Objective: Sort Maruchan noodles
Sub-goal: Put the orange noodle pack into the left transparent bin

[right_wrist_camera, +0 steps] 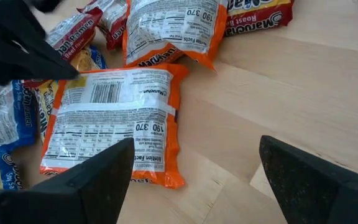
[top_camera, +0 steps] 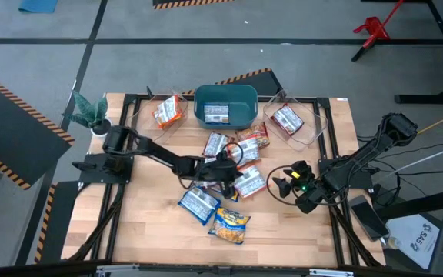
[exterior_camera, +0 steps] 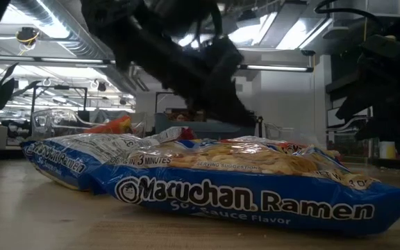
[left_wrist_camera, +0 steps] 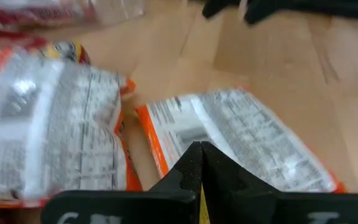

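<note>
Nearest on the tabletop [top_camera: 137, 231]: yellow packet [top_camera: 230, 225] and blue packet [top_camera: 199, 204] lying flat at the near middle, touching or almost. Same two fill the low view, blue Soy Sauce packet [exterior_camera: 255, 187] in front.

Middle: loose cluster of Maruchan noodles [top_camera: 237, 158], orange-edged packets face-down, some overlapping. Left pincer [top_camera: 223, 171] reached in from the left, low over the cluster; left wrist view shows fingers [left_wrist_camera: 194, 177] pressed together, tips closed, holding nothing, right above an orange-edged packet [left_wrist_camera: 247, 146].

Right pincer [top_camera: 283, 183] just right of the cluster, low, aimed left at it. Jaws spread wide, empty; orange packet [right_wrist_camera: 114, 124] lies in front of them.

Far: teal bin [top_camera: 225, 105] with one packet inside; clear container [top_camera: 164, 111] left of it and clear container [top_camera: 294, 119] right of it, each holding a packet.

Risks, judged: both arms converging on the same packets, so possible collision. Closed left tips likely to push or slide a packet instead of gripping. Overlapped slick wrappers could mean a double pick or a slip, then wrong-container drop.

Pose: left arm stretched long across the tabletop, right arm folded, elbow out right.
</note>
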You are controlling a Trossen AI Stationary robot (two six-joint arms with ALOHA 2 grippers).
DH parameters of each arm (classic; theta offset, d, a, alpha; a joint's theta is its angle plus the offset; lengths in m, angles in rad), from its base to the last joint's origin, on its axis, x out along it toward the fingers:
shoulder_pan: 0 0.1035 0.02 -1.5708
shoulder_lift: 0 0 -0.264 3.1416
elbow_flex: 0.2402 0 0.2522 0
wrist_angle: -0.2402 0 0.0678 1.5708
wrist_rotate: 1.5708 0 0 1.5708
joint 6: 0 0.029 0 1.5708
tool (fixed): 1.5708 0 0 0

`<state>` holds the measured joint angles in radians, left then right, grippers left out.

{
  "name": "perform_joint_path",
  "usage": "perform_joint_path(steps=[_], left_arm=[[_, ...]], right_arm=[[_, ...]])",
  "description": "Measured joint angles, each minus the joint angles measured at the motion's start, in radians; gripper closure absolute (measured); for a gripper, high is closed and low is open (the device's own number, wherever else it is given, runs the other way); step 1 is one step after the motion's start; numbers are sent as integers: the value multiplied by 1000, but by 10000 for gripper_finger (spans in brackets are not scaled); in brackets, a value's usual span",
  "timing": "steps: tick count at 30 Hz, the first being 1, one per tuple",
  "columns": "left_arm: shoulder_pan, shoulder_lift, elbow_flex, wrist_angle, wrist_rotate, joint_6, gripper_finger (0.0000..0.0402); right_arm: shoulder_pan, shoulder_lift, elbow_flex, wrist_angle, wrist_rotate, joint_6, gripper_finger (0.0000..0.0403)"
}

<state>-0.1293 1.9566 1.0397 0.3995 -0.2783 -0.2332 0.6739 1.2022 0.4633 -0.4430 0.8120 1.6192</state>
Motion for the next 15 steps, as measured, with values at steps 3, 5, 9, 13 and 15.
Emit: perform_joint_path(steps=[3, 5, 9, 13, 15], left_arm=[[7, 31, 2, -3, 10, -30, 401], [6, 50, 3, -17, 11, -52, 401], [-19, 60, 9, -56, 3, -72, 401], [-53, 58, 10, -124, -48, -93, 401], [-65, 58, 10, -137, -65, -100, 401]], right_arm=[[0, 0, 0, 0, 0, 0, 73], [0, 0, 0, 1, 0, 0, 73], [0, 0, 0, 23, 3, 0, 73], [0, 0, 0, 64, 25, 6, 73], [0, 0, 0, 84, 27, 8, 73]])
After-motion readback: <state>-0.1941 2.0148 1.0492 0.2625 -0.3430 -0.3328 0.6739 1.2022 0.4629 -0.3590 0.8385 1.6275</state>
